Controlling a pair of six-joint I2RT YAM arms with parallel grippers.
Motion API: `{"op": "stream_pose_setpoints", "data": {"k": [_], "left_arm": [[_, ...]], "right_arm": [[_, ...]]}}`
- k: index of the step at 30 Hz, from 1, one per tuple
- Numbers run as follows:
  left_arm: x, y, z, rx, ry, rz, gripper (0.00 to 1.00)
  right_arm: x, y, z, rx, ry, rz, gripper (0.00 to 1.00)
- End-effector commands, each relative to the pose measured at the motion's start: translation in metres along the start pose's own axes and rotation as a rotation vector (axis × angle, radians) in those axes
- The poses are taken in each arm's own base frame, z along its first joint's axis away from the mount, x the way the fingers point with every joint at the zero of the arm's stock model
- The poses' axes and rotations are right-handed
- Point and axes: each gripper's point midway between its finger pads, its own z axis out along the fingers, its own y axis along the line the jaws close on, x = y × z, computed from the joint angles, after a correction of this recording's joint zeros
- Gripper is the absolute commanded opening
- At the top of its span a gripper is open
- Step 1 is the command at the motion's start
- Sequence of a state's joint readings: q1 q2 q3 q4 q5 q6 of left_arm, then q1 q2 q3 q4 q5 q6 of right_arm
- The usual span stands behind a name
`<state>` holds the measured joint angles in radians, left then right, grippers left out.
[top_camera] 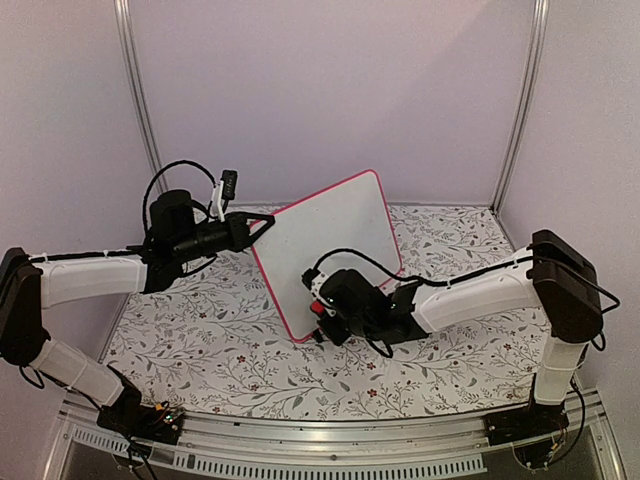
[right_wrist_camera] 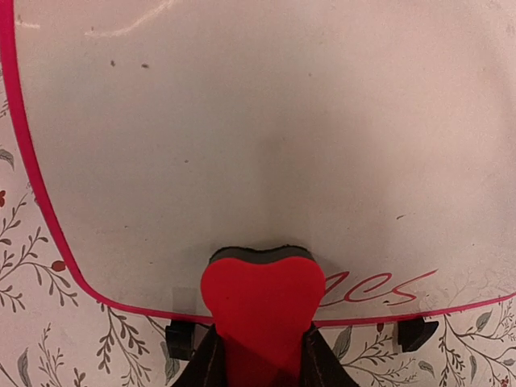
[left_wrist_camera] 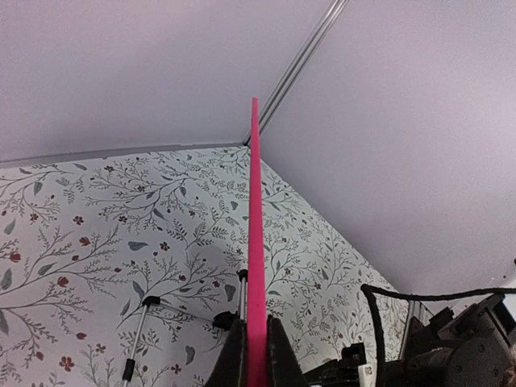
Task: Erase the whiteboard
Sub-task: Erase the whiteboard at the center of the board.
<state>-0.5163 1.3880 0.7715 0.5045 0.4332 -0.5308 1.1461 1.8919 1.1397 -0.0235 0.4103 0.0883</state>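
Right claw (right_wrist_camera: 258, 359) pinches red heart eraser (right_wrist_camera: 258, 302), dark soft side looks pressed on whiteboard (right_wrist_camera: 242, 145) near bottom edge. Left claw (left_wrist_camera: 256, 359) squeezes board's pink rim and holds it tilted up mid flowery table (top_camera: 200, 340). Faint gray marks (right_wrist_camera: 129, 28) up top. Best way: press flat, rub sideways over red writing, grip rim tight so board won't tip.
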Motion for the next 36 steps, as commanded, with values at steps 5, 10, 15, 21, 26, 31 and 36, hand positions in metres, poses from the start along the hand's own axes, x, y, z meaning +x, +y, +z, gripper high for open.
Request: {"op": "stream_pose_setpoints", "data": {"k": [5,10,15,21,26,31,36], "left_arm": [[-0.018,-0.022,0.0,0.063,-0.041,0.027,0.0],[-0.018,-0.023,0.0,0.066,-0.04,0.027,0.0],[-0.017,-0.022,0.0,0.064,-0.039,0.024,0.0],[-0.017,-0.021,0.0,0.062,-0.038,0.022,0.0],[-0.017,-0.022,0.001,0.068,-0.038,0.02,0.0],[-0.017,-0.021,0.0,0.061,-0.041,0.022,0.0],[-0.017,-0.021,0.001,0.065,-0.039,0.02,0.0]], "right_arm": [[0.037,0.009,0.016,-0.019,0.076,-0.014,0.26],[0.06,0.011,0.021,-0.03,0.105,0.001,0.26],[0.072,0.013,0.026,-0.035,0.129,0.005,0.26],[0.038,-0.004,0.005,0.016,0.048,0.026,0.26],[-0.04,-0.035,-0.042,-0.025,-0.139,0.158,0.26],[-0.106,-0.078,-0.09,-0.123,-0.325,0.324,0.26],[-0.143,-0.074,-0.109,-0.241,-0.408,0.347,0.26]]}}
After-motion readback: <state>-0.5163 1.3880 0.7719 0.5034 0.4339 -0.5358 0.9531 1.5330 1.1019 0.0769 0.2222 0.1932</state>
